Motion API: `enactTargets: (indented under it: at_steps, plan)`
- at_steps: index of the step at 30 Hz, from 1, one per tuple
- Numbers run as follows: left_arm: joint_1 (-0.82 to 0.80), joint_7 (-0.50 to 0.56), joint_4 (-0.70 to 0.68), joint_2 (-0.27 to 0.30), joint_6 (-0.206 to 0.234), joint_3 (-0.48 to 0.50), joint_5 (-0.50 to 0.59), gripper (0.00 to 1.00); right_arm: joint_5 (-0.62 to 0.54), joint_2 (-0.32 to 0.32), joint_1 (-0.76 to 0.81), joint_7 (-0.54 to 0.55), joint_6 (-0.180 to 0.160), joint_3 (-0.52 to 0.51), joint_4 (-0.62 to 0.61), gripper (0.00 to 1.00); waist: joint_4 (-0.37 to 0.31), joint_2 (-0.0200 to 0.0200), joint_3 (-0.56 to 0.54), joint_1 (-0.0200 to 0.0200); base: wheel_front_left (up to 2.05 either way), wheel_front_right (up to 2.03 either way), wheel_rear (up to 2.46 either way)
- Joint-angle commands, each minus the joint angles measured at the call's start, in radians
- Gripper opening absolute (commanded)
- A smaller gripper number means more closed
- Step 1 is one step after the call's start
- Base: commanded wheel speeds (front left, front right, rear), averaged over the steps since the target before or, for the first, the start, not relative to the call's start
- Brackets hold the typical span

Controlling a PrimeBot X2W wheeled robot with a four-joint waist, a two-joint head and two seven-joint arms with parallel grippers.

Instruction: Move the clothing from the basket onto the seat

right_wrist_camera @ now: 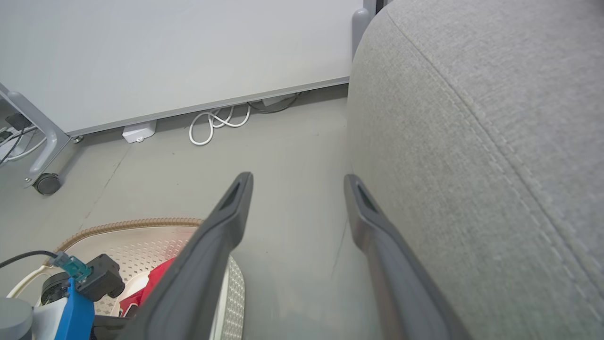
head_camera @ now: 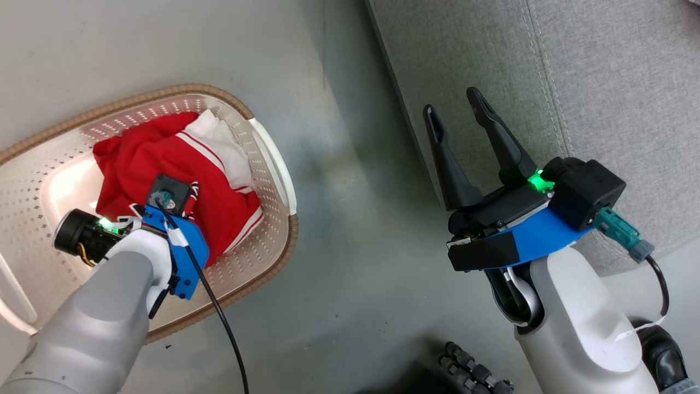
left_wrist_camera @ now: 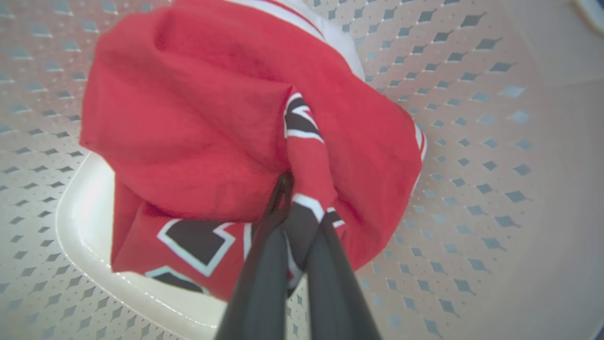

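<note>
Smooth grey floor [head_camera: 339, 262] underneath, pale wall [right_wrist_camera: 165, 56] behind. Clothing [head_camera: 164, 158] red with white stripes, bunched in one heap inside the basket [head_camera: 27, 202], toward its right-hand end, with no clear long axis. Left fingers [left_wrist_camera: 264, 274] pointing steeply down into the near side of the heap and pinched shut on a fold of red cloth with black-and-white lettering. Fold runs up between them, along their own line. Hard to tell whether the heap hangs from that pinch or rests on the basket bottom. Looks like the grasp step, with nothing on the seat yet, so the task is barely begun.

Seat [head_camera: 601, 109] lies to the robot's right of the basket, across a bare strip of floor. Judging by the right wrist view, stands higher than the basket rim. Coming move therefore likely up first, clear of the right-hand wall, then sideways to the right. Right fingers [head_camera: 448, 164] spread wide, holding nothing, poised just beside the seat's near edge and well apart from the clothing. Left arm on the cloth, right arm nearer the goal. Risk of a trailing hem catching the rim, or of only one garment coming along.
</note>
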Motion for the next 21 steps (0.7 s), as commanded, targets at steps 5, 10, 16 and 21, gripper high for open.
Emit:
enactTargets:
  at_steps: [5, 10, 16, 21]
  plan:
    - [0.002, -0.021, 0.013, -0.025, -0.007, -0.005, -0.018, 0.00, -0.024, 0.002, -0.001, -0.003, 0.000, -0.004, 0.013, 1.00, 0.020, 0.0000, -0.046, 0.0000, 0.00, 0.00, 0.00]
    - [0.020, -0.039, 0.026, -0.056, -0.010, -0.004, -0.029, 0.00, -0.055, 0.002, 0.018, -0.003, 0.000, -0.014, 0.030, 1.00, 0.047, 0.0000, -0.108, 0.0000, 0.00, 0.00, 0.00]
    - [0.056, -0.076, 0.052, -0.113, -0.023, -0.011, -0.049, 0.00, -0.123, 0.001, 0.058, -0.003, 0.000, -0.040, 0.077, 1.00, 0.099, 0.0000, -0.241, 0.0000, 0.00, 0.00, 0.00]
    - [0.094, -0.110, 0.070, -0.167, -0.034, -0.019, -0.065, 0.00, -0.167, 0.001, 0.112, -0.003, 0.000, -0.061, 0.119, 1.00, 0.145, 0.0000, -0.363, 0.0000, 0.00, 0.00, 0.00]
